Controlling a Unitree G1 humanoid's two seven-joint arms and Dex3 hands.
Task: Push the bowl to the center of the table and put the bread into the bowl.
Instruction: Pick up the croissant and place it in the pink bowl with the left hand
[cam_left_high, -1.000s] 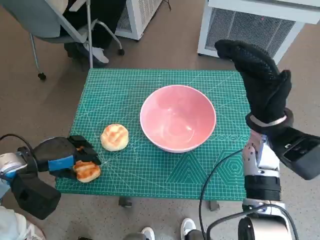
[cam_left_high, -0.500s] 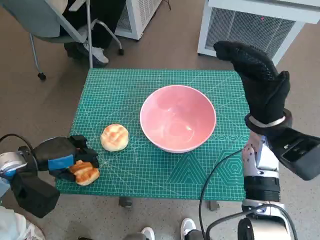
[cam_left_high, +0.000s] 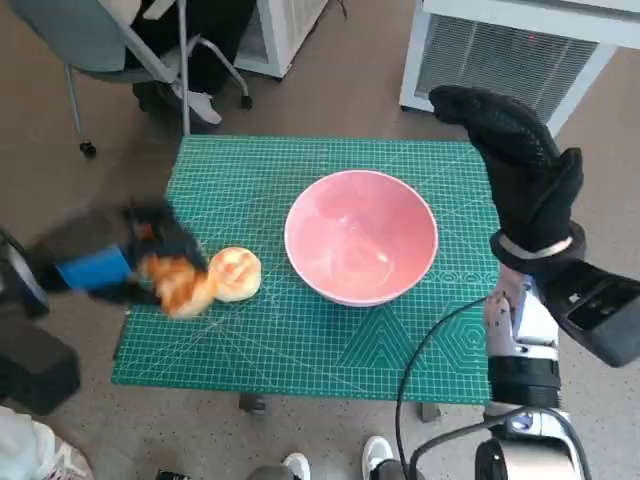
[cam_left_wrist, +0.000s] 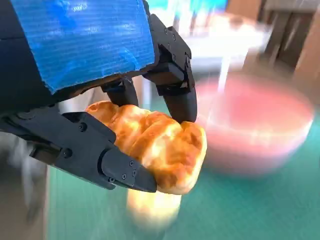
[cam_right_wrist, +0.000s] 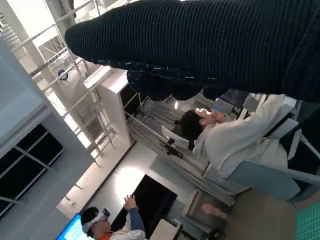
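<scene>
The pink bowl (cam_left_high: 361, 235) stands on the green mat (cam_left_high: 300, 340), a little right of the middle; it shows blurred in the left wrist view (cam_left_wrist: 255, 130). My left hand (cam_left_high: 110, 262) holds a golden bread piece (cam_left_high: 172, 284) (cam_left_wrist: 155, 142) above the mat's left side, motion-blurred. A round bun (cam_left_high: 237, 273) lies on the mat just beside it, left of the bowl, and shows blurred below the held bread (cam_left_wrist: 152, 207). My right hand (cam_left_high: 520, 165) is raised by the table's right edge with fingers together, holding nothing.
A chair (cam_left_high: 120, 60) with a person's legs stands beyond the table's far left corner. White cabinets (cam_left_high: 520, 50) stand beyond the far right. The right wrist view shows people (cam_right_wrist: 235, 135) in the room behind the glove (cam_right_wrist: 200, 45).
My left hand has lifted the bread from the mat's near-left corner and swung it up and toward the bun. The right hand and bowl have stayed put.
</scene>
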